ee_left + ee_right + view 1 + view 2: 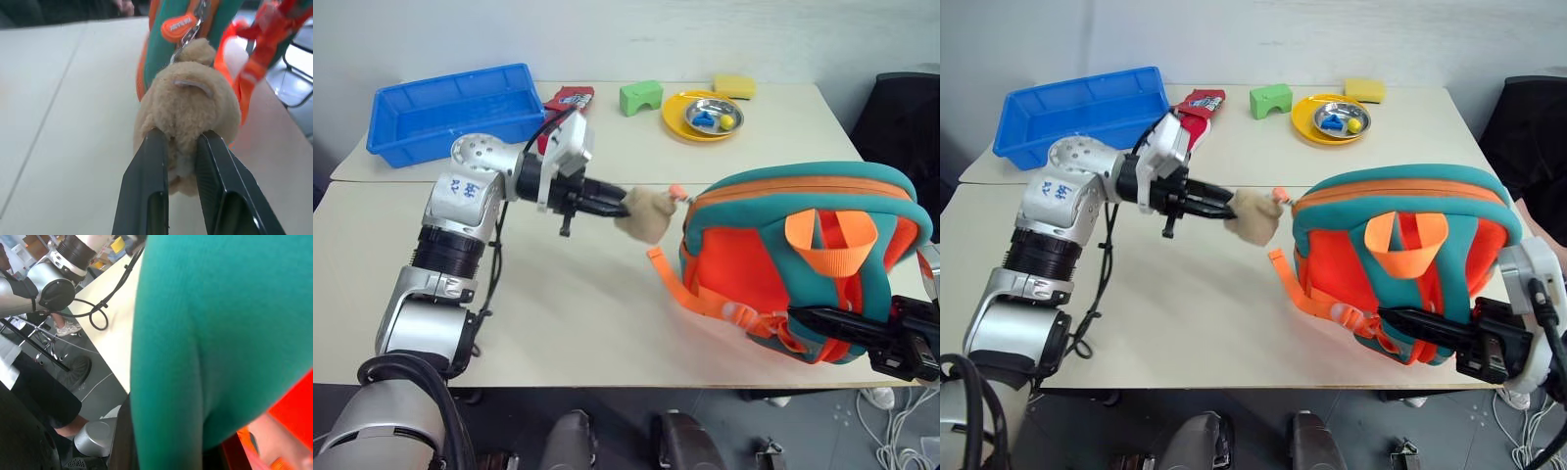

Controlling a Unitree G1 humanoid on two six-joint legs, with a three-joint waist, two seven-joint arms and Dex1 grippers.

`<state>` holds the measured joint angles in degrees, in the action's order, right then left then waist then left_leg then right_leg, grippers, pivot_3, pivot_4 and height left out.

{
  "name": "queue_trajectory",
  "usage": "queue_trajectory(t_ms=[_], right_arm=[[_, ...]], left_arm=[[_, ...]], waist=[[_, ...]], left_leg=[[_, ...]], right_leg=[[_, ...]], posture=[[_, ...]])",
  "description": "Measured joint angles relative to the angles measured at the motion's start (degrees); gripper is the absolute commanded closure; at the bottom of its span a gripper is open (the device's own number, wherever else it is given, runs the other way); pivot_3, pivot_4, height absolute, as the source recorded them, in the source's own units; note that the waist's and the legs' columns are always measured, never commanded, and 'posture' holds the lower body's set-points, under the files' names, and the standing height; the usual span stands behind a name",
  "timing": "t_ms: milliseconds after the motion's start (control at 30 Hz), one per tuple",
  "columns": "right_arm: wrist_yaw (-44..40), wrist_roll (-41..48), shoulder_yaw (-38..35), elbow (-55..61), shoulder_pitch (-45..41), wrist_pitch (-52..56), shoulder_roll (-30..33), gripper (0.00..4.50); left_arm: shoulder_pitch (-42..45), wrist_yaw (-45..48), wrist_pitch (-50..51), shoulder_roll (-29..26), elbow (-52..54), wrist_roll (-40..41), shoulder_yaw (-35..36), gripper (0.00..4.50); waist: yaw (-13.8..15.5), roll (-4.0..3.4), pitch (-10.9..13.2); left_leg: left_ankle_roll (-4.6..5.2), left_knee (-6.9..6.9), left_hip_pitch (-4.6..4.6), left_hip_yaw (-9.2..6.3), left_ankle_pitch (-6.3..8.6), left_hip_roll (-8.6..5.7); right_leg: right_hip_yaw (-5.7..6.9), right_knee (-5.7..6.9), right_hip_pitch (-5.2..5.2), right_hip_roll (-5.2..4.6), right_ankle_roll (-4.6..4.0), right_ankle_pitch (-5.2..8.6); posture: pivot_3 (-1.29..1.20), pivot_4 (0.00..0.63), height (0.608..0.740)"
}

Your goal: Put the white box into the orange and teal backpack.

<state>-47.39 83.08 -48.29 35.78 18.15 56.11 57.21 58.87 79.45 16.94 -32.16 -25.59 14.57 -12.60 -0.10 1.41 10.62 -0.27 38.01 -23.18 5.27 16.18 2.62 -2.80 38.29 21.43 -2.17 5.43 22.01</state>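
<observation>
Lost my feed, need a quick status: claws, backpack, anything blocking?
Left claw shut on plush toy at the zipper. Right claw shut on orange and teal backpack, lower edge. Zipper closed.

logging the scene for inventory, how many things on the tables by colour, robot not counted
blue: 1, bin
red: 1, shoe
green: 1, block
yellow: 2, sponge, plate holding a metal bowl
silver: 1, that bowl, with small pieces inside
orange and teal: 1, backpack
tan: 1, plush toy on it
total: 8
</observation>
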Motion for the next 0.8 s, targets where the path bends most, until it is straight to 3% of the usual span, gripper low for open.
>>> queue_trajectory(t_ms=[167, 333, 500, 533, 800], right_arm=[[-0.38, -2.01, 0.02, -0.19, -0.90, -1.46, -0.61, 4.50], [0.19, -2.65, 0.44, -1.46, -4.09, -2.64, -0.60, 4.50], [1.01, -3.19, 1.10, -2.54, -6.34, -2.70, -0.57, 4.50], [1.18, -3.83, 1.44, -2.53, -6.37, -2.74, -0.57, 4.50], [-0.53, -9.53, 2.35, -7.25, -3.60, -2.36, 0.70, 1.87]], left_arm=[[-5.99, -5.69, -9.74, 5.98, -6.16, -7.42, -4.73, 4.03], [-7.02, -14.43, -9.64, 15.08, -6.82, -10.02, -4.96, 4.03], [-7.66, -17.50, -8.44, 16.43, -5.97, -10.73, -5.08, 4.03], [-7.90, -17.53, -7.96, 16.21, -5.45, -10.70, -5.01, 3.70], [-13.33, -11.45, 7.22, 6.92, 4.74, -3.86, 0.34, 1.14]], waist=[[0.21, 0.02, 0.00], [0.27, 0.03, 0.00], [0.20, 0.01, -0.01], [0.18, 0.01, -0.02], [-0.24, -0.02, -0.03]], left_leg=[[0.10, 0.11, -0.03, 0.00, 0.06, -0.08], [0.17, 0.11, -0.04, 0.00, 0.10, -0.12], [0.16, 0.11, 0.01, 0.00, 0.09, -0.11], [0.16, 0.11, 0.01, 0.00, 0.09, -0.11], [0.08, 0.05, 0.02, 0.01, 0.05, -0.03]], right_leg=[[0.01, 0.04, -0.02, -0.11, 0.03, -0.02], [0.02, 0.04, -0.01, -0.16, 0.05, -0.03], [0.02, 0.13, -0.01, -0.14, 0.05, -0.03], [0.02, 0.13, -0.02, -0.14, 0.05, -0.03], [0.02, 0.18, 0.06, -0.08, 0.03, -0.02]], posture=[[0.00, 0.150, 0.740], [0.00, 0.150, 0.740], [0.00, 0.150, 0.740], [0.00, 0.150, 0.740], [0.00, 0.150, 0.740]])
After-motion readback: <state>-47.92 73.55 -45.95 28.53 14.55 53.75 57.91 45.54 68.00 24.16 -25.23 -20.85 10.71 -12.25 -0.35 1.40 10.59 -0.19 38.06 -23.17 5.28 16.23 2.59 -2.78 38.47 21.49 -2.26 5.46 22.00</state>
